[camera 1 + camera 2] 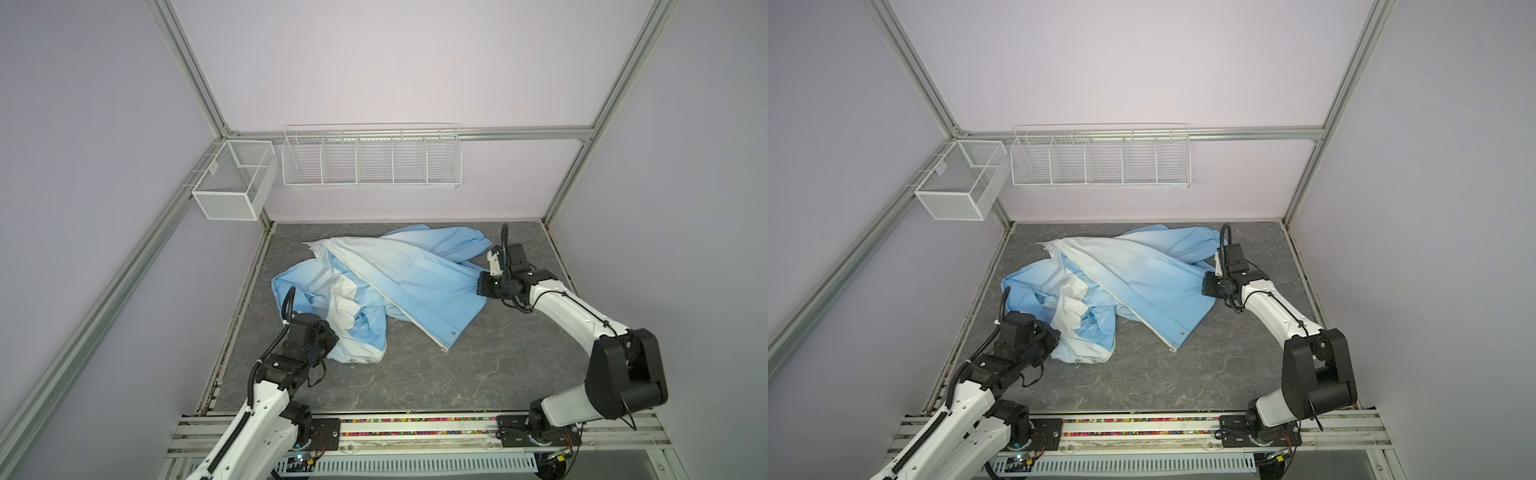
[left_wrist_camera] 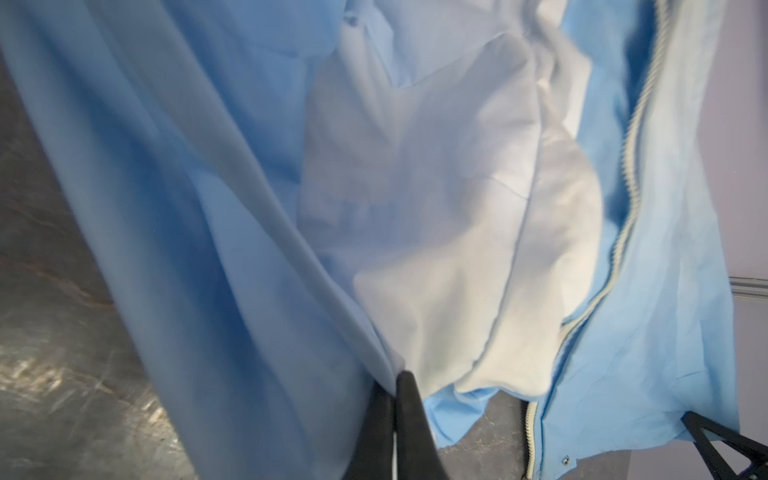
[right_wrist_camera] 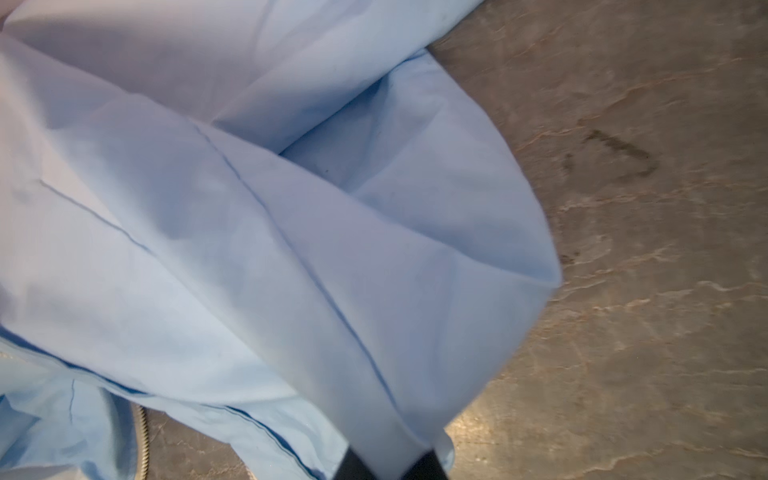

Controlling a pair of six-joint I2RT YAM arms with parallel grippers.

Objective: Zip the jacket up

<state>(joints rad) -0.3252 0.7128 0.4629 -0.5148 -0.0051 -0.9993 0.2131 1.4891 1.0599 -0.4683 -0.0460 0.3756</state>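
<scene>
Presently the jacket (image 1: 415, 278) lies crumpled across the middle of the table (image 1: 415, 386), zipper (image 1: 415, 322) open. Left gripper (image 2: 397, 384) is clamped on a fold of its left panel; right gripper (image 3: 390, 455) is pinched on its right edge. Judged purpose: pulling outward to spread the cloth for zipping.

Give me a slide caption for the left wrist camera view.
Left hand pinched shut on a fold of the crumpled light-blue jacket, cream zipper open, on the grey table.
</scene>
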